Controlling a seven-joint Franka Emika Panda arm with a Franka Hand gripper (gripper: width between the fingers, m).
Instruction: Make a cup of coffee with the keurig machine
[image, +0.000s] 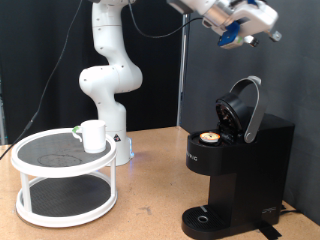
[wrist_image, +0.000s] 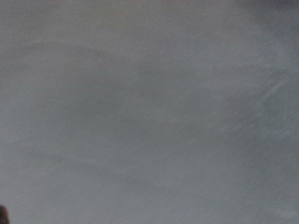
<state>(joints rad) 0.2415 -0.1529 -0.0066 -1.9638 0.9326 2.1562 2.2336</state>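
Note:
The keurig machine (image: 235, 170) stands at the exterior view's right, its lid (image: 245, 108) raised open. A pale coffee pod (image: 210, 138) with a light gold top sits in the open holder. The cup (image: 93, 135), a small white mug, stands on the top shelf of a round rack at the left. My gripper (image: 252, 32) is high at the top right, well above the machine's lid, touching nothing. Its fingers are spread wide open. The wrist view shows only a plain grey blur with no object in it.
A white two-tier round rack (image: 60, 180) with dark mesh shelves stands at the exterior view's left. The arm's white base (image: 108, 80) rises behind it. A black curtain hangs behind the wooden table (image: 150, 215).

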